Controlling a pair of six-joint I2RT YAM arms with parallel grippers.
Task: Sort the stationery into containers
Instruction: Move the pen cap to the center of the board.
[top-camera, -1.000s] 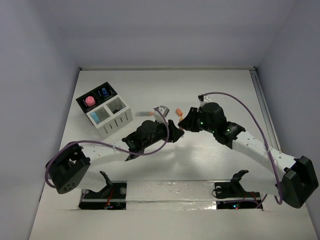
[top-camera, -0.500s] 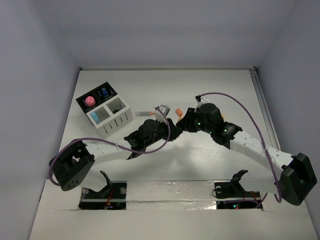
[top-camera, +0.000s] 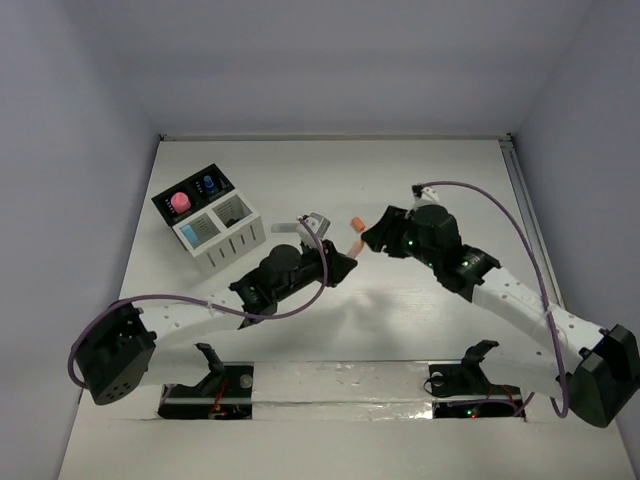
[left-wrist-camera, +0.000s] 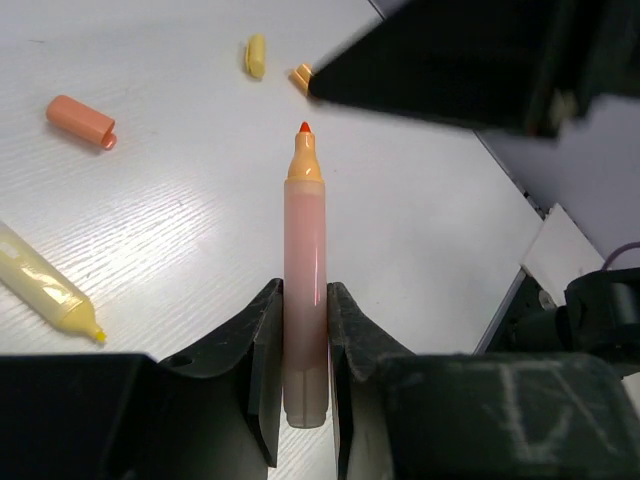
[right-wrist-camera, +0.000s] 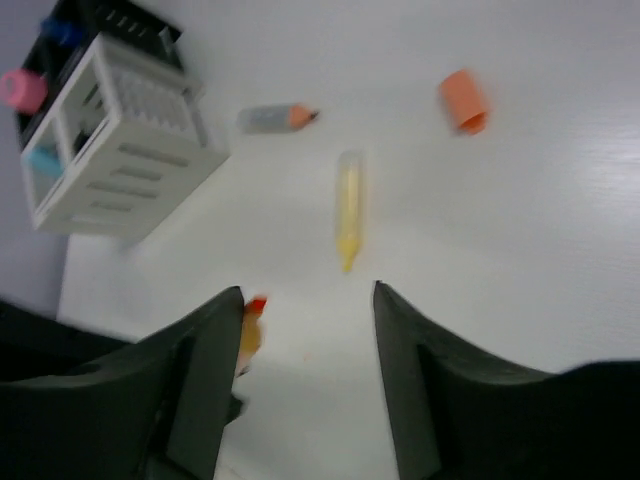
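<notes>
orange shows in the left gripper (left-wrist-camera: 303, 300): one uncapped orange marker (left-wrist-camera: 304, 215) is clamped between its two fingers, pinched low on the barrel, with the tip pointing away from the wrist. whether the marker touches the table (left-wrist-camera: 420, 230) cannot be told. on the white surface around it lie one orange cap (left-wrist-camera: 80, 120), one small yellow cap (left-wrist-camera: 256, 55) and one uncapped yellow marker (left-wrist-camera: 45, 288), all apart from each other.

the right gripper (right-wrist-camera: 307, 295) is spread wide with nothing between its fingers. it hangs just beyond the held marker's tip, near the yellow marker. its wrist view also shows one grey marker (right-wrist-camera: 275, 118) with an orange tip, lying near the organizer (right-wrist-camera: 130, 165).

the organizer stands at the left rear of the table, well apart from both grippers. it has four compartments — two black and two white. one pink item (top-camera: 180, 201) and one blue-capped bottle (top-camera: 208, 184) stand in the black pair, one in each. one light blue piece (top-camera: 197, 232) shows in one white compartment.
</notes>
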